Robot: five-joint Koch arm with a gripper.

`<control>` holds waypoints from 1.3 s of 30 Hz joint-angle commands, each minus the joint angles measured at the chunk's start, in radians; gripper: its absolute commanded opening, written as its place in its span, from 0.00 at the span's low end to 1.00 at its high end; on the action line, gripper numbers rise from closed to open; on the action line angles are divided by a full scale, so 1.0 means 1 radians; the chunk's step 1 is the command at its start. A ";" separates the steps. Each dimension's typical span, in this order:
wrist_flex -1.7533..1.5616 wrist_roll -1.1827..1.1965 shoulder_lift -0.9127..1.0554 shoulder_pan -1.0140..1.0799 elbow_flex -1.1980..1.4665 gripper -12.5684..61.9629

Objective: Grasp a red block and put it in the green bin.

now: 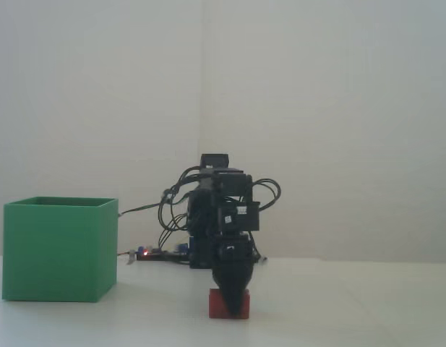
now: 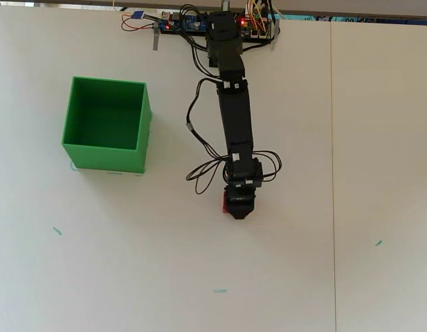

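The red block rests on the white table, and in the fixed view its middle is covered by my gripper, which points straight down over it. From overhead only a thin red sliver of the block shows beside the black gripper. The jaws lie one behind the other, so I cannot tell whether they are closed on the block. The green bin stands upright well to the left; overhead, the bin is open-topped and empty.
The arm's base and a controller board with lit red LEDs and loose wires sit at the table's far edge. A seam runs down the table on the right. Small green marks dot the surface.
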 commanded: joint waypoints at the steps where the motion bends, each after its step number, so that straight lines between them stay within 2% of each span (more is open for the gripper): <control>1: 0.029 0.031 0.012 0.015 -0.012 0.22; 8: 0.092 0.032 0.107 0.051 -0.014 0.22; 23: 0.190 -0.014 0.764 0.121 -0.110 0.22; 33: 0.227 -0.224 0.980 0.462 -0.092 0.22; 39: 0.227 -0.308 0.868 0.742 -0.078 0.22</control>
